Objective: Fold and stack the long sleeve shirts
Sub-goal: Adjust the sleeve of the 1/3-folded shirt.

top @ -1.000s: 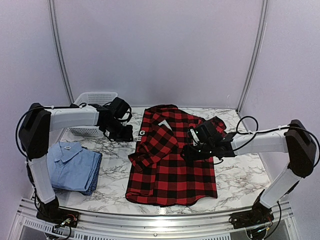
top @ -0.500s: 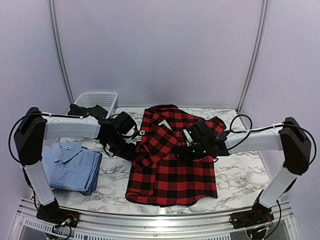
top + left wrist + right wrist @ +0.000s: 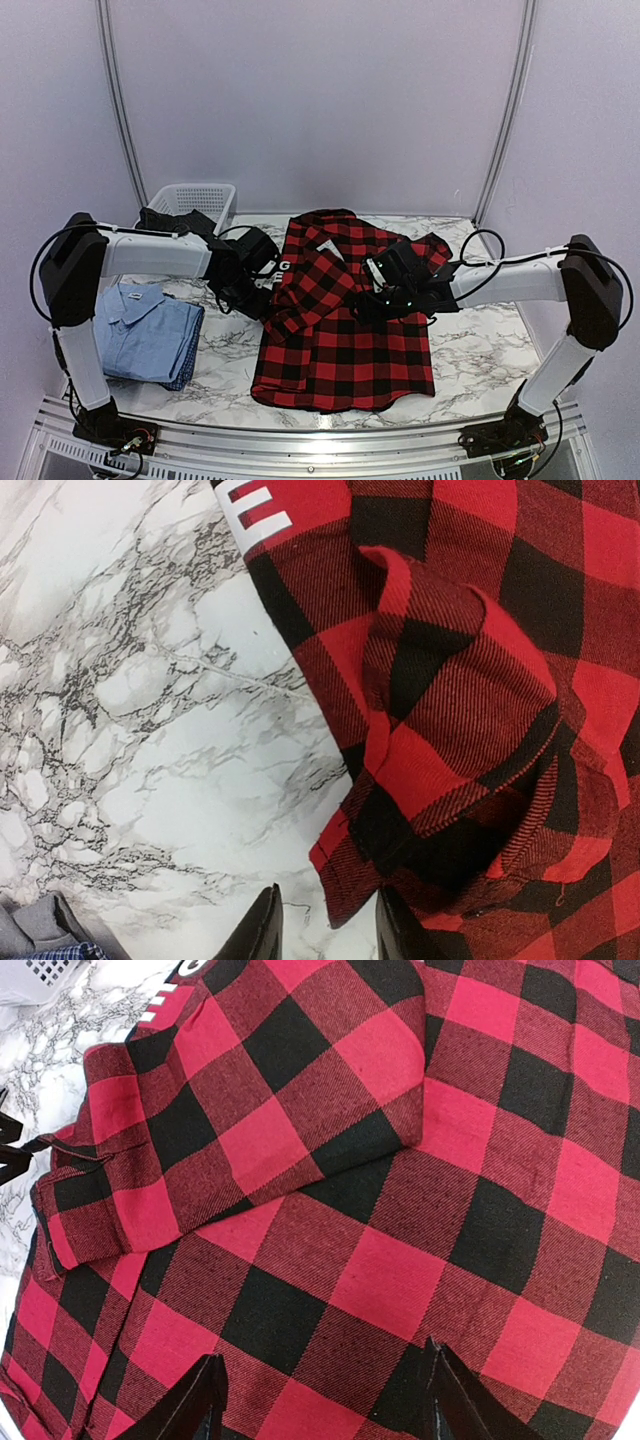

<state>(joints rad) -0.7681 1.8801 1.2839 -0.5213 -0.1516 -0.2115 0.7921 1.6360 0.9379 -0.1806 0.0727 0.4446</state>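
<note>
At the middle of the marble table (image 3: 480, 350) lies the flannel (image 3: 340, 340), one sleeve (image 3: 310, 295) folded across its front. The blue shirt (image 3: 145, 335) sits folded near the left edge. The left gripper (image 3: 325, 935) has its jaws apart astride the cuff (image 3: 350, 880). The right gripper (image 3: 320, 1400) has its jaws spread wide over the flannel.

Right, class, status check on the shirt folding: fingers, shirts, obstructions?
Left fingers open at flannel shirt cuff. Right fingers open over flannel. Blue shirt folded, left side. Nothing blocking.
</note>
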